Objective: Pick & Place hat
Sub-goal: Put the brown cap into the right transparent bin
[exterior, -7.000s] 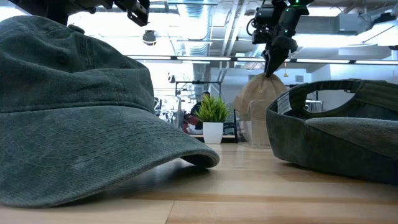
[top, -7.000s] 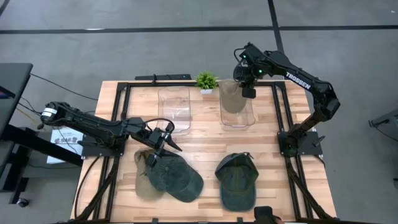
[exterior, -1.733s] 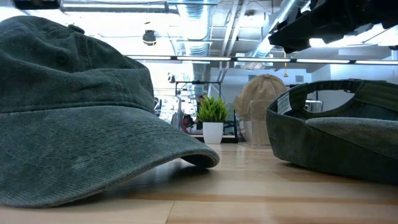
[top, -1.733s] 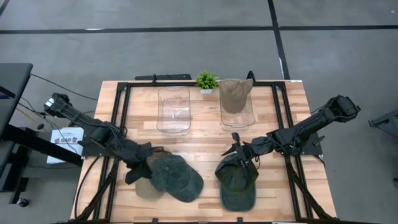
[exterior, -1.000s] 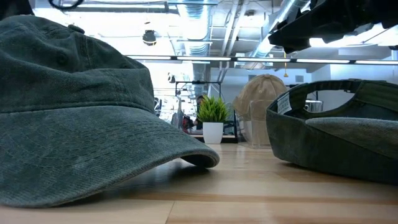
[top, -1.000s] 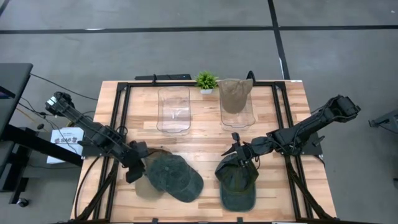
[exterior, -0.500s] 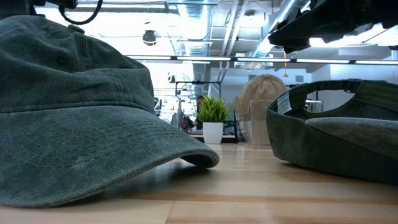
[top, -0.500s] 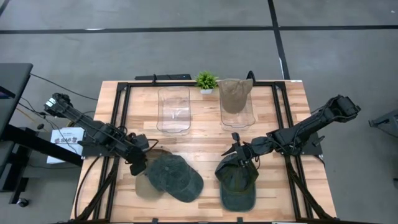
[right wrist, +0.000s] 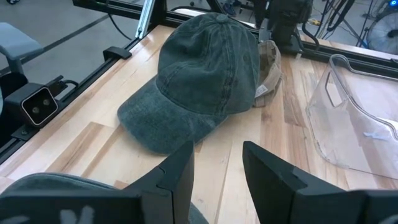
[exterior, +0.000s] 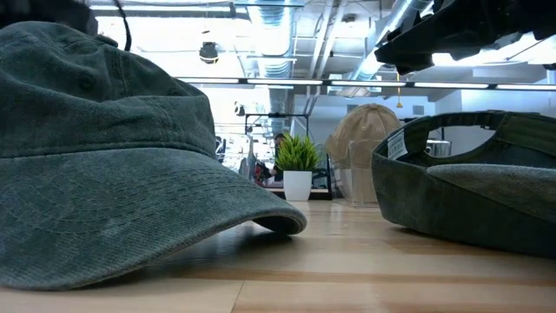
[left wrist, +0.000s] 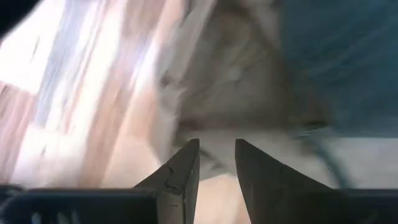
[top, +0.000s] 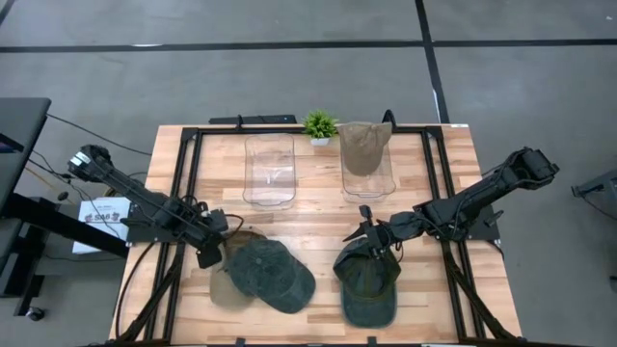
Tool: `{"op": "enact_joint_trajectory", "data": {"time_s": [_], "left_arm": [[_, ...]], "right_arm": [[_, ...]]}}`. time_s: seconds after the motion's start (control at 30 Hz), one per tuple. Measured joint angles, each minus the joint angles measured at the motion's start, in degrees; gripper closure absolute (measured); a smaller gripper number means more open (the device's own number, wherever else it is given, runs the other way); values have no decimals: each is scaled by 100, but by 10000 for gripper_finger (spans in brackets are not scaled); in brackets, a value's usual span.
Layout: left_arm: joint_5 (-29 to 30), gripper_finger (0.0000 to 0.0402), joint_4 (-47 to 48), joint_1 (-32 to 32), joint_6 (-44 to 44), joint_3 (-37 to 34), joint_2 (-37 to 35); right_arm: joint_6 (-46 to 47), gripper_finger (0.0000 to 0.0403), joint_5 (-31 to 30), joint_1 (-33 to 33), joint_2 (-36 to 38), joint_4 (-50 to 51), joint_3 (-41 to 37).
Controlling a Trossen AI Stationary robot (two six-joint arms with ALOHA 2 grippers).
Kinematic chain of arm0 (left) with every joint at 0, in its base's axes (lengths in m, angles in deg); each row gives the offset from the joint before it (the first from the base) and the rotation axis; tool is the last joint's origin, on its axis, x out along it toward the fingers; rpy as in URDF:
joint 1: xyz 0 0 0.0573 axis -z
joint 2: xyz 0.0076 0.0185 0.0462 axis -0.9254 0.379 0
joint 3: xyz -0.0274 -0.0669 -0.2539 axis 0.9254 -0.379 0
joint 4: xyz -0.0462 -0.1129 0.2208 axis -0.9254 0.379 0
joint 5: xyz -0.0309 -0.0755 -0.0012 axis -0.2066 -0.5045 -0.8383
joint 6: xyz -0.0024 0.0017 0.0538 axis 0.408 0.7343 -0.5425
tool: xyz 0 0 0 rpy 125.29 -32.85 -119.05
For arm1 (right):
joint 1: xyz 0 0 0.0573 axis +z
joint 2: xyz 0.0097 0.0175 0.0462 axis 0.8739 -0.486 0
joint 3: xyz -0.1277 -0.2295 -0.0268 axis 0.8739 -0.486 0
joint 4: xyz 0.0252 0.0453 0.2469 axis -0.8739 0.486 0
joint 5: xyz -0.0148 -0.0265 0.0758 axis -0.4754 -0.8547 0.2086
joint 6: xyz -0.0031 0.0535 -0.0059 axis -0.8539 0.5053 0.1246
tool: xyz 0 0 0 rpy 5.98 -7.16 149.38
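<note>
On table: green hat [top: 273, 276], brim diagonal.

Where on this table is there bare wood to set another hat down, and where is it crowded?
Bare wood lies between the empty clear stand and the dark green hat, and along the table's right edge beside the tan hat. The front is crowded: two green hats, a tan one underneath, and the left gripper and right gripper close above them.

Grey concrete floor [top: 289, 77] is stretching around the wooden table [top: 318, 217], crossed by dark seams. Overhead, bright ceiling lights [exterior: 261, 39] are glaring among exposed pipes and ducts [exterior: 304, 35]. A dark desk [top: 19, 145] is standing just beside the table's left edge.
</note>
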Motion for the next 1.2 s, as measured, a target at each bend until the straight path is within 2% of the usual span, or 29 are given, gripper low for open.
{"op": "enact_joint_trajectory", "data": {"time_s": [0.17,0.47,0.87,1.2], "left_arm": [[1,302,-13,-131,1,-408,0],[42,302,-100,-202,1,-657,0],[563,302,-290,-202,-11,-705,0],[369,302,-396,-169,-736,-703,0]], "right_arm": [[-2,274,-1,0,0,0,0],[-2,274,-2,0,0,-2,-2],[-2,274,-2,0,0,-2,0],[-1,274,-2,0,0,-2,0]]}}
